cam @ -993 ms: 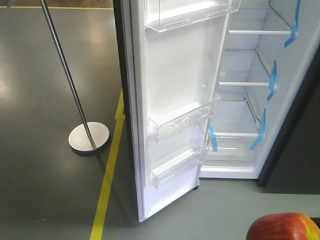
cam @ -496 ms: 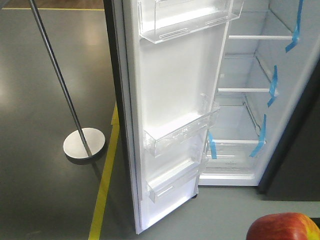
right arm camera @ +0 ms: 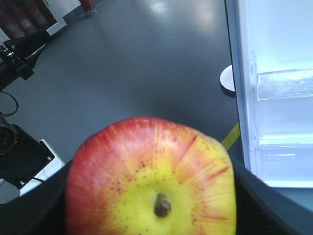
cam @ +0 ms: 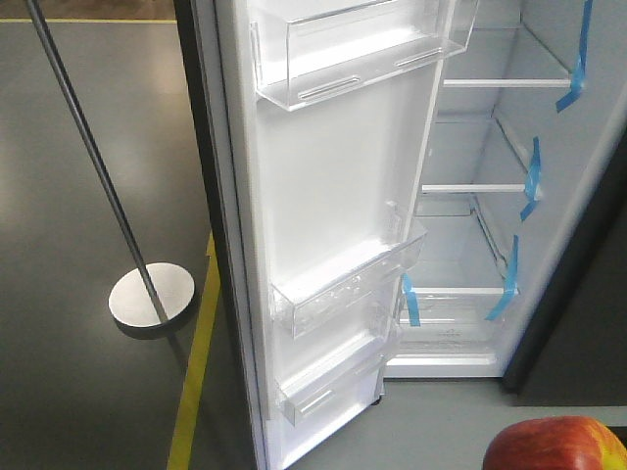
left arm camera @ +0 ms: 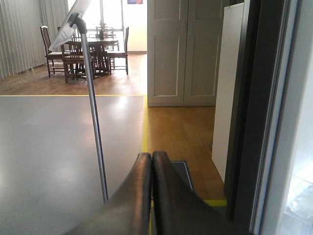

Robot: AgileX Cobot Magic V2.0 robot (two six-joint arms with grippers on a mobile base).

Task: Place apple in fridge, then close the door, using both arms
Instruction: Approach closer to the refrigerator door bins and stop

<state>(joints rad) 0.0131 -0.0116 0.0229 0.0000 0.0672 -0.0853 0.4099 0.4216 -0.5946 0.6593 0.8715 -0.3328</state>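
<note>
Between the matte-black fingers (right arm camera: 274,210) of the right gripper (right arm camera: 151,196), the apple (right arm camera: 151,166) is sitting clamped, round and glossy, red streaks running into 1 yellow patch around its stem, outside the fridge (cam: 470,127). The left gripper (left arm camera: 151,157) is pressing its 2 smooth fingers together on nothing. Beyond, the door (cam: 333,196) is standing open, its white inner face carrying 3 clear plastic bins (cam: 343,284); 4 blue tape strips (cam: 534,176) are marking the white shelves.

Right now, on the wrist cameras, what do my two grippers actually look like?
The left gripper shows two smooth, rounded jaws, dark brown-black with a slight sheen, tapering to blunt tips. The right gripper shows only broad matte black surfaces at the lower edges of its view. A black cable loops beside the left gripper; the front view shows neither arm.
</note>
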